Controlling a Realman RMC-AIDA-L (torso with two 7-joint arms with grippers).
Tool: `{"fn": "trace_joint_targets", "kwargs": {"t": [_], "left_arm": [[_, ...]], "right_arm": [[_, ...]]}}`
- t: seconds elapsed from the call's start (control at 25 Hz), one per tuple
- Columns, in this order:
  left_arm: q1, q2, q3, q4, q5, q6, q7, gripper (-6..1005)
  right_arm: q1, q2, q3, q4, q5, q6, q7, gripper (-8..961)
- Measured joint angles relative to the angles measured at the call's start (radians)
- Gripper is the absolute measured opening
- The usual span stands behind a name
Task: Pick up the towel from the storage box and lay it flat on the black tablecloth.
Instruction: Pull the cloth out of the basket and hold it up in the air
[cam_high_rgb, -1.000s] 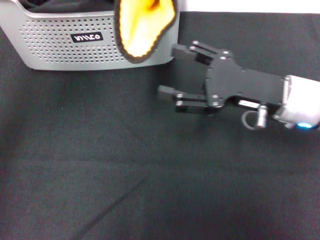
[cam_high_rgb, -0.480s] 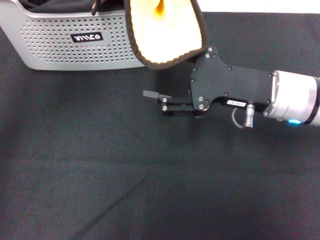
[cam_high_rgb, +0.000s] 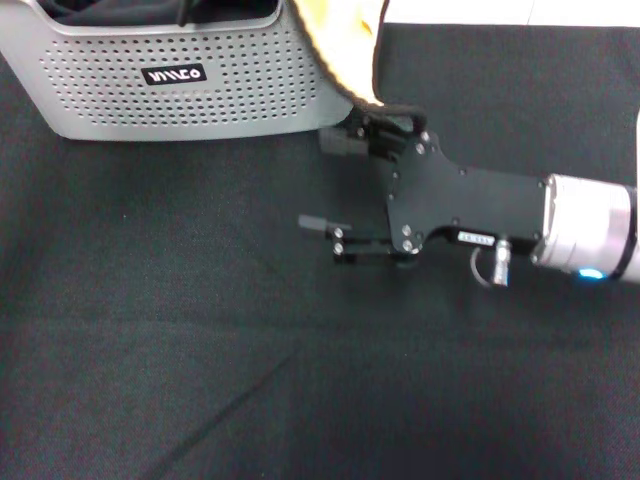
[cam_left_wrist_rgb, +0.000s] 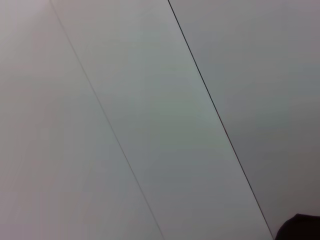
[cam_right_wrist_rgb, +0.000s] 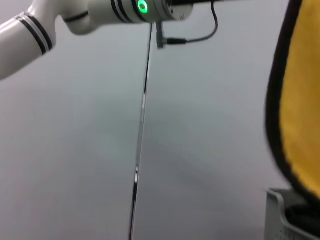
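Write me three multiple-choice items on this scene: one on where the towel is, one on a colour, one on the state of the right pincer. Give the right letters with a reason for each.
1. Where is the towel?
A. Hanging at the storage box's right corner, above the right pincer
B. Spread flat on the black tablecloth
C. Folded at the tablecloth's near edge

2. What colour is the towel face that shows?
A. Blue
B. Yellow
C. Red

3. What state is the right pincer in?
A. Shut on the storage box's rim
B. Lying flat on the towel
C. Open, nothing between its fingers

Answers:
1. A: the head view shows the cloth dangling by the box's corner, off the tablecloth.
2. B: yellow with dark edging appears in both the head and right wrist views.
3. C: its two fingers stand clearly apart over the tablecloth, with only fabric beneath.

The left pincer is not seen.
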Motion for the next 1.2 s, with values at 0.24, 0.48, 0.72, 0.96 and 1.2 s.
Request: {"fn": "trace_joint_targets", "kwargs": {"t": [0.24, 0.48, 0.72, 0.96, 1.2], "left_arm": [[-0.002, -0.001, -0.001, -0.001, -0.004, -0.002, 0.0, 21], [-0.003, -0.001, -0.001, -0.003, -0.004, -0.003, 0.001, 21], [-0.002, -0.001, 0.002, -0.006, -0.004, -0.003, 0.004, 21], [-0.002, -0.002, 0.005, -0.015, -0.005, -0.002, 0.011, 21], [0.0, -0.003, 0.006, -0.017, -0.006, -0.002, 0.013, 21]], "right_arm": [[-0.061, 0.002, -0.005, 0.003, -0.014, 0.002, 0.002, 812], [-0.148, 0.012, -0.016, -0.003, -0.037, -0.005, 0.004, 809], [-0.231, 0.014, -0.016, -0.061, -0.031, -0.017, -0.037, 805], [-0.333, 0.013, -0.015, -0.152, -0.02, -0.011, -0.173, 802], [-0.405, 0.013, -0.096, -0.165, 0.271, 0.029, -0.574, 784]]}}
